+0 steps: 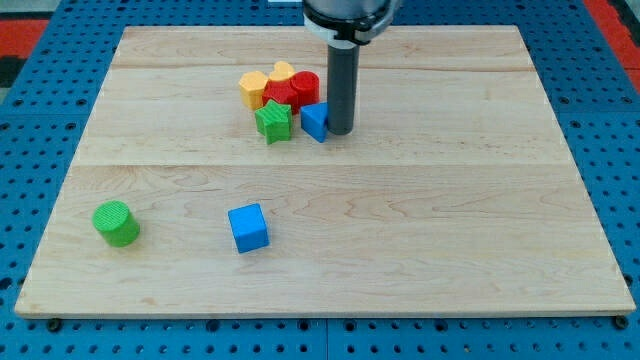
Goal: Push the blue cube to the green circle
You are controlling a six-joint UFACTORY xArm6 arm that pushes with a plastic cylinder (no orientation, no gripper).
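Observation:
The blue cube (248, 227) lies on the wooden board toward the view's bottom left. The green circle (116, 222), a short green cylinder, stands to its left, about a hand's width away. My tip (340, 131) rests on the board near the view's top centre, far above and to the right of the blue cube. It stands right next to a second small blue block (314, 121), on that block's right side.
A cluster sits just left of my tip: a green star (273, 121), a red cylinder (304, 88), a red block (278, 94), a yellow block (282, 72) and an orange-yellow block (252, 88). The wooden board (450, 220) lies on a blue pegboard.

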